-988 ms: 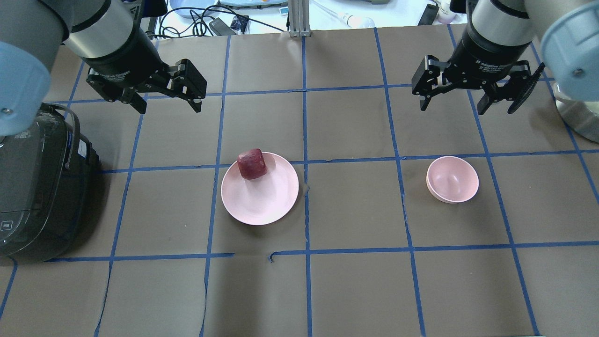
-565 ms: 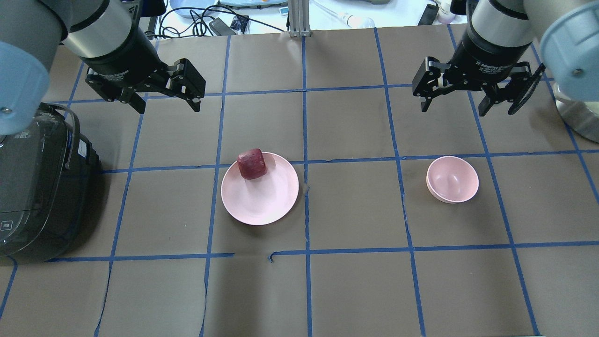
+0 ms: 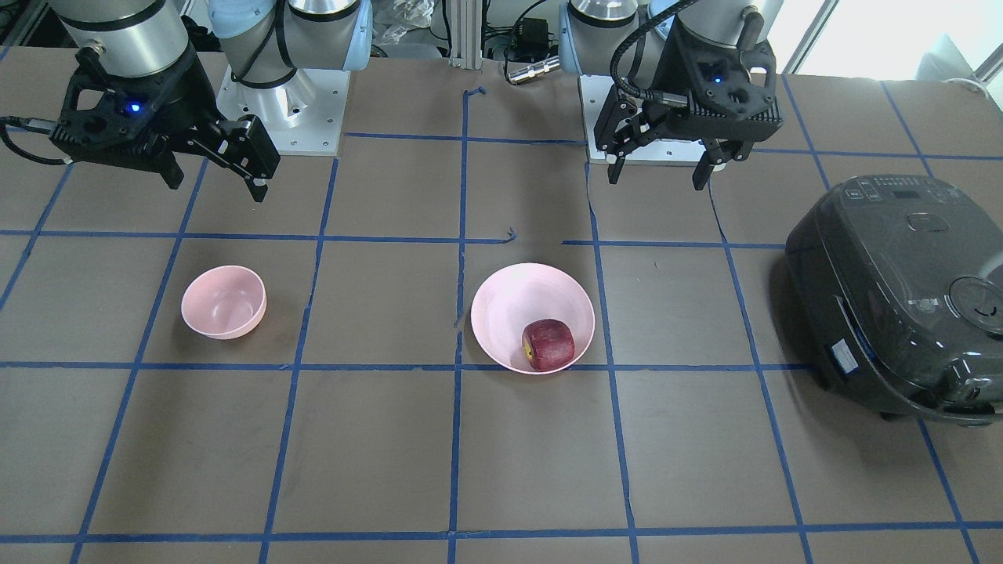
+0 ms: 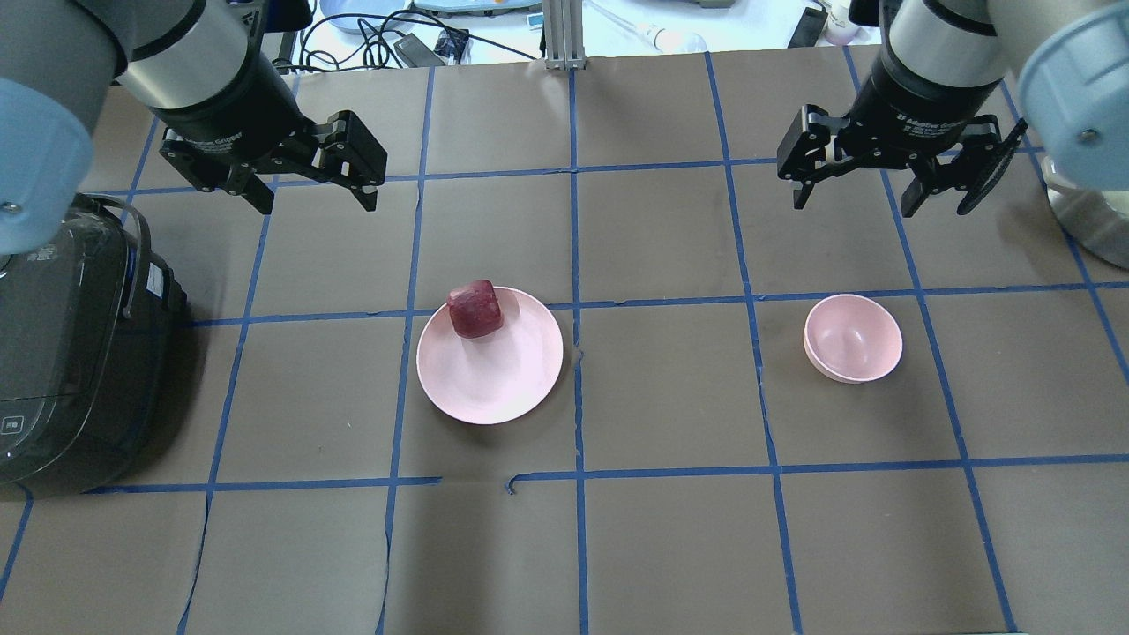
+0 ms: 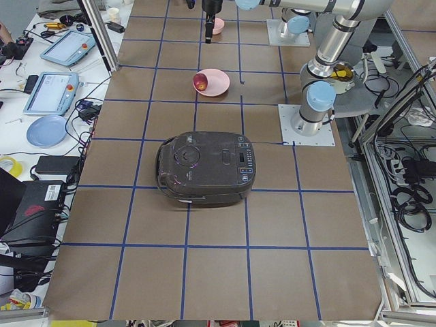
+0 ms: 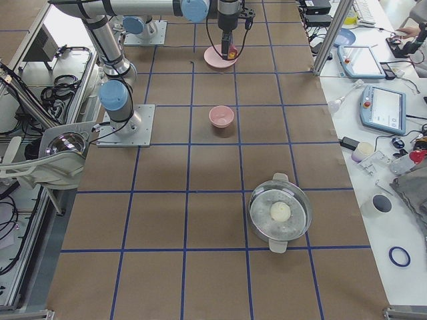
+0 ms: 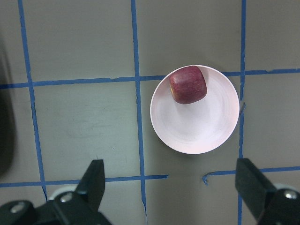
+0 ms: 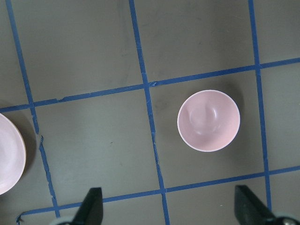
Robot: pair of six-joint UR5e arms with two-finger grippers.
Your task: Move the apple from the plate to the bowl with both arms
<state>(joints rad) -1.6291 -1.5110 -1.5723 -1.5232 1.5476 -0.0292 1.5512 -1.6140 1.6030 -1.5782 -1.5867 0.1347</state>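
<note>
The dark red apple (image 4: 475, 309) sits on the far left part of the pale pink plate (image 4: 503, 379), mid table; it also shows in the front view (image 3: 548, 345) and the left wrist view (image 7: 188, 84). The small pink bowl (image 4: 853, 338) stands empty to the right and shows in the right wrist view (image 8: 208, 120). My left gripper (image 4: 315, 198) is open and empty, high above the table, beyond and left of the plate. My right gripper (image 4: 854, 201) is open and empty, high beyond the bowl.
A black rice cooker (image 4: 62, 353) stands at the table's left edge. A steel pot (image 6: 280, 212) with a white ball in it stands at the right end. Cables and devices lie past the far edge. Blue tape lines grid the brown table.
Both arms have shifted only very slightly; the grippers stay open. The apple, plate and bowl have not moved.
</note>
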